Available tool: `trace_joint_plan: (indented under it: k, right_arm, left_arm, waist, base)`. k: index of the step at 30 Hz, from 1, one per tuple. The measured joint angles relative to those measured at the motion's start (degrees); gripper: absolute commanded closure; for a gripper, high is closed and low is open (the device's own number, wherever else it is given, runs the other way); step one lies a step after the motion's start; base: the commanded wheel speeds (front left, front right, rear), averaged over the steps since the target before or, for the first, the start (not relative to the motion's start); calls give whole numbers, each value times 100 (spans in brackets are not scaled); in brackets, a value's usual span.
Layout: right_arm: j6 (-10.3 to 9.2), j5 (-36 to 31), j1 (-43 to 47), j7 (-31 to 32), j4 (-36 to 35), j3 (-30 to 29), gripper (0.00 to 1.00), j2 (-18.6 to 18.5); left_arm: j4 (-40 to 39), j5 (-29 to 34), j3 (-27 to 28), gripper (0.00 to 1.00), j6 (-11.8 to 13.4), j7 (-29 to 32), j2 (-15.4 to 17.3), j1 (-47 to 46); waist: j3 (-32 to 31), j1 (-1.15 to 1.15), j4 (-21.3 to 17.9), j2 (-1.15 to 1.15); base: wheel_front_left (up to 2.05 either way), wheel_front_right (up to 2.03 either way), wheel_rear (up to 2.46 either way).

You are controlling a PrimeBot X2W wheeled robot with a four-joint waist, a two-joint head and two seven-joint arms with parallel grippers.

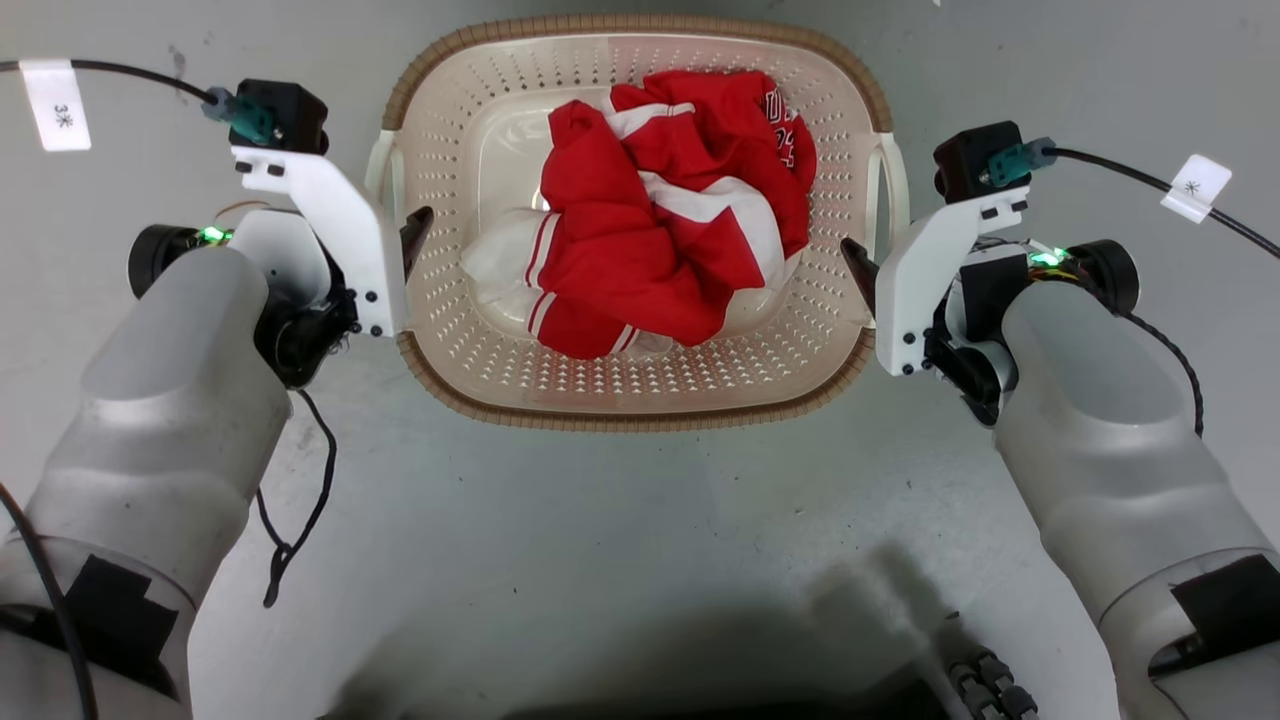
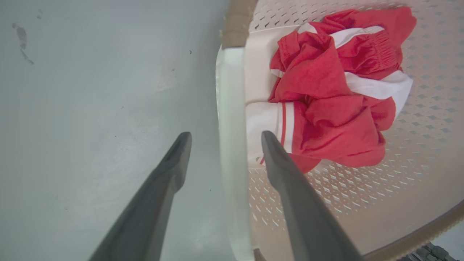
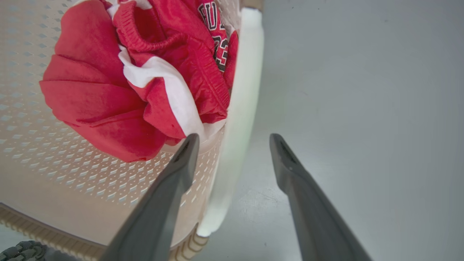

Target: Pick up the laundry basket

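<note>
The laundry basket (image 1: 640, 385) stands on the grey floor in front of me, cream with perforated walls and a brown woven-look rim (image 1: 630, 420). Red and white clothes (image 1: 670, 210) lie bunched inside it. My left gripper (image 1: 395, 235) is open astride the basket's white left handle (image 2: 230, 108), one finger inside the basket wall (image 2: 417, 145) and one outside. My right gripper (image 1: 875, 265) is open the same way over the white right handle (image 3: 246, 72), its inner finger next to the clothes (image 3: 137, 79). Neither pair of fingers presses on its handle.
Bare grey floor (image 1: 640, 560) surrounds the basket. Black cables with white tags run from both wrists, and one cable (image 1: 300, 520) hangs loose below my left forearm. My own base casts a dark shadow along the bottom edge.
</note>
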Motion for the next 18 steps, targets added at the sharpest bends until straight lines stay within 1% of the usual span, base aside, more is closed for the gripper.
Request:
trace_joint_plan:
  k: [7, 10, 11, 12, 13, 14, 15, 16, 18]
  right_arm:
    - [0, 475, -183, -59, 180, 386, 0, 0]
    - [0, 764, -197, -130, 255, 459, 0, -3]
    - [0, 823, -214, -174, 278, 502, 11, -3]
    - [0, 857, -254, -186, 320, 552, 51, 0]
    - [0, 928, -284, -176, 337, 602, 66, -2]
    - [0, 1013, -291, -168, 342, 661, 89, -4]
    - [0, 1060, -291, -168, 358, 723, 100, -3]
    - [0, 1099, -290, -162, 379, 802, 100, -2]
    - [-3, 1240, -290, -142, 398, 901, 100, -4]
  left_arm:
    - [134, -277, -388, 0, 0, -1, -40, -196]
    - [214, -390, -534, 0, 0, -9, -63, -247]
    - [231, -435, -586, 0, 0, 5, -71, -274]
    - [244, -478, -635, 0, 0, 22, -78, -298]
    - [269, -516, -678, 0, 0, 30, -85, -316]
    - [303, -552, -708, 21, 0, 41, -92, -324]
    - [332, -580, -743, 62, 0, 51, -96, -333]
    - [356, -634, -771, 100, 0, 73, -113, -338]
    - [376, -754, -833, 100, 0, 102, -155, -342]
  waist:
    - [146, 0, -1, 0]
    - [172, 0, -8, 0]
    - [177, 0, -10, 0]
    - [184, 0, -13, 0]
    - [189, 0, -12, 0]
    - [195, 0, -7, 0]
    - [198, 0, -8, 0]
    - [195, 0, -10, 0]
    - [181, 0, -5, 0]
  base:
    - [0, 0, 0]
    - [0, 0, 0]
    - [0, 0, 0]
    - [0, 0, 0]
    - [0, 0, 0]
    - [0, 0, 0]
    - [0, 0, 0]
    - [0, 0, 0]
    - [0, 0, 0]
